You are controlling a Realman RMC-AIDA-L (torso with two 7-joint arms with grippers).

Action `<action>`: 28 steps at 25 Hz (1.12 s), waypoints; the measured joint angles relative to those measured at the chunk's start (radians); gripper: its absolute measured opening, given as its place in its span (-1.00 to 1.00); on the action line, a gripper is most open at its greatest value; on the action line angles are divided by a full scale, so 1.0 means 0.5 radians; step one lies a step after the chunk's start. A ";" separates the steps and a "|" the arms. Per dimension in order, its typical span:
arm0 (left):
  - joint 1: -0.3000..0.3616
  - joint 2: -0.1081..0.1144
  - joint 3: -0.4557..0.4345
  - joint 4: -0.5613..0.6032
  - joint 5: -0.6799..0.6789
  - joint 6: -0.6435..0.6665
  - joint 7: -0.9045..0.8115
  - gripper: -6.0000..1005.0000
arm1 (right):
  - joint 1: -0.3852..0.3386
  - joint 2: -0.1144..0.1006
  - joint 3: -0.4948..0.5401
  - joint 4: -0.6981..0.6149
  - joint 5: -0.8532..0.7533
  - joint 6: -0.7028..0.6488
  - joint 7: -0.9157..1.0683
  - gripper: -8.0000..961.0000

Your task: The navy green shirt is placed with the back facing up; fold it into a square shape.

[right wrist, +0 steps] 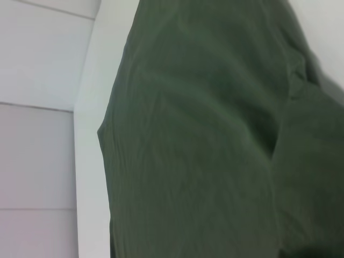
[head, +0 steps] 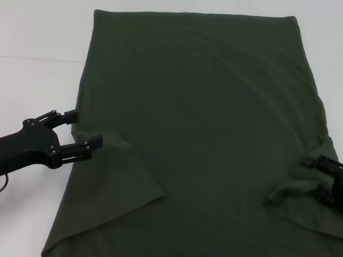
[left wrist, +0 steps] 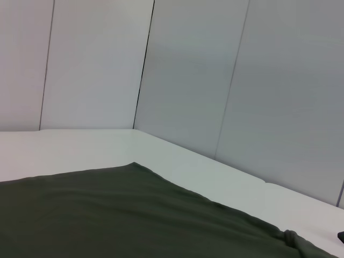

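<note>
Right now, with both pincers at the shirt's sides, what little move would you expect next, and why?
Probably the left pincer stays still while the right one adjusts its sleeve. The left fingers stand open above the sleeve's edge. The shirt lies flat on the white table, both sleeves already turned inward. The right pincer sits at the opposite sleeve, so a small adjustment there seems likely before any fold.

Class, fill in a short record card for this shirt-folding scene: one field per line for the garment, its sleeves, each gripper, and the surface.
garment: navy green shirt, spread flat, plain side up
sleeves: both folded inward onto the body
left gripper: open, at the shirt's left edge beside the folded sleeve
right gripper: at the shirt's right edge by the bunched sleeve
surface: white table
fold stage: body not yet folded to a square
</note>
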 joint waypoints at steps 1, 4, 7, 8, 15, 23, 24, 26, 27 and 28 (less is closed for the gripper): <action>-0.002 0.001 0.000 0.000 0.000 0.000 0.000 0.86 | -0.003 0.002 0.010 0.000 0.000 0.003 -0.002 0.74; -0.006 0.003 0.000 0.000 0.000 -0.006 0.001 0.86 | -0.008 0.009 0.035 0.001 0.000 0.007 -0.011 0.74; -0.014 0.004 0.000 0.000 0.000 -0.011 0.003 0.86 | -0.002 0.016 0.049 0.001 0.000 0.012 -0.014 0.73; -0.016 0.004 0.000 0.000 0.000 -0.011 0.004 0.86 | 0.002 0.017 0.049 0.001 0.000 0.015 -0.016 0.73; -0.018 0.004 0.001 0.000 0.000 -0.013 0.000 0.86 | 0.069 0.020 0.044 0.000 0.000 0.011 -0.089 0.68; -0.014 0.004 -0.001 0.000 0.000 -0.008 0.000 0.86 | 0.171 0.026 0.029 0.000 -0.003 0.008 -0.112 0.64; -0.012 0.004 -0.002 0.000 0.000 -0.008 0.000 0.86 | 0.183 0.027 0.022 0.000 -0.005 0.008 -0.112 0.64; -0.009 0.004 -0.003 0.000 0.000 -0.005 0.000 0.86 | 0.206 0.028 0.005 0.000 -0.005 0.008 -0.113 0.64; -0.009 0.004 -0.003 0.000 0.000 -0.003 0.000 0.86 | 0.222 0.029 -0.010 0.000 -0.006 0.010 -0.113 0.64; -0.008 0.003 -0.003 0.001 0.000 -0.003 0.000 0.86 | 0.238 0.029 -0.026 0.000 -0.005 0.013 -0.113 0.64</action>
